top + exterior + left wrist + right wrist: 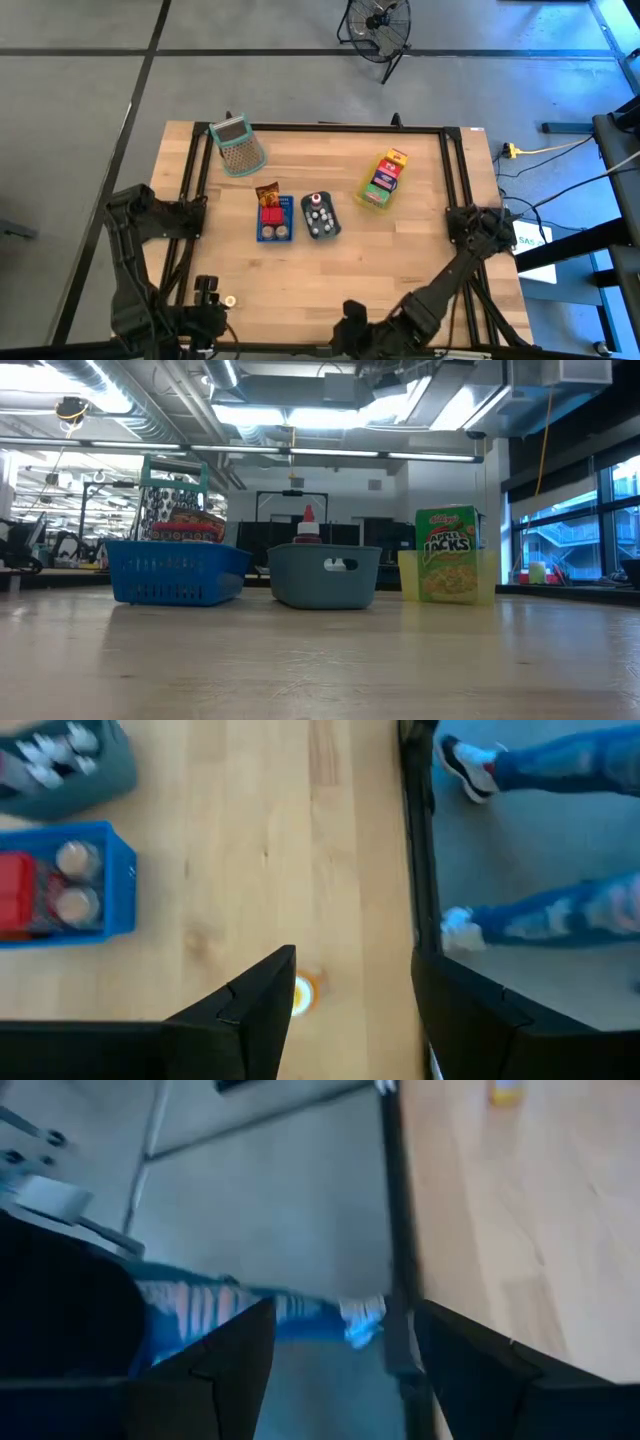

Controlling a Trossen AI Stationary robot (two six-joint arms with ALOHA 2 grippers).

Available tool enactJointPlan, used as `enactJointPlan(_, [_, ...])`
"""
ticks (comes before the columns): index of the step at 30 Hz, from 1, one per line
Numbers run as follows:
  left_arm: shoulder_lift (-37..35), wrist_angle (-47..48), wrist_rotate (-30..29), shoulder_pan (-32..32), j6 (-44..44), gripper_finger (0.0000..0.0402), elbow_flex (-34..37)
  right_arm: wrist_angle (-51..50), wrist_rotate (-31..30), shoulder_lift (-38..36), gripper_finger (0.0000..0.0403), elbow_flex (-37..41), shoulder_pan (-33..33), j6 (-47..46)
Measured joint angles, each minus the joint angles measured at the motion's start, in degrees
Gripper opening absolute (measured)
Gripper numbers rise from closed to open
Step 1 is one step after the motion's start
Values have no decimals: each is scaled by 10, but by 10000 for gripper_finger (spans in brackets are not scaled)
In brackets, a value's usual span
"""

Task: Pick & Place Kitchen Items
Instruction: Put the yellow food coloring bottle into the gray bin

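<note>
Nothing is gripped yet: both arms are moving at the table's [400,270] near edge, left tool [350,1010] and right tool [340,1370] spread apart and empty. Cartons [383,178] lie in the yellow tray, the red tin [271,214] in the blue tray, so a reach across is judged next.

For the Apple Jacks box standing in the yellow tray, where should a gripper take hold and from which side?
Probably from above: grip the Apple Jacks box across its thin sides near the top edge. It stands upright, and the yellow tray walls cover its base.
</note>
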State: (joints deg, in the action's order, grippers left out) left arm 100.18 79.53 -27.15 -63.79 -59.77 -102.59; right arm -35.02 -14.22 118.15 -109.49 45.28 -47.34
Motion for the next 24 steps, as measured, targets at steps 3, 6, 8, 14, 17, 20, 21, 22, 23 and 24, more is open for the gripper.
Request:
enactJointPlan(3, [10, 0, -51, -11, -4, 196, 0, 34, -36, 0, 240, 0, 15, 18])
enactJointPlan(6, [20, 0, -85, -20, -9, 196, 0, 42, -77, 0, 240, 0, 25, 24])
enactJointPlan(8, [26, 0, -100, -25, -2, 196, 0, 46, -102, 3, 240, 0, 29, 16])
enactJointPlan(14, [45, 0, -181, -38, 3, 196, 0, 60, -130, 21, 240, 1, 35, -18])
enactJointPlan(17, [45, 0, -154, -40, 41, 196, 0, 88, -129, 35, 240, 1, 35, -18])
enactJointPlan(20, [45, -1, -146, -45, 43, 196, 0, 113, -128, 50, 240, 1, 34, -18])
enactJointPlan(21, [45, -1, -152, -46, 34, 196, 0, 117, -128, 54, 240, 1, 34, -18])
enactJointPlan(22, [45, -1, -158, -46, 27, 196, 0, 124, -128, 58, 240, 1, 33, -18])
enactJointPlan(23, [45, -1, -162, -48, 20, 196, 0, 129, -128, 61, 240, 1, 32, -18])
enactJointPlan(24, [45, -1, -164, -49, 15, 197, 0, 130, -127, 62, 240, 1, 32, -18])
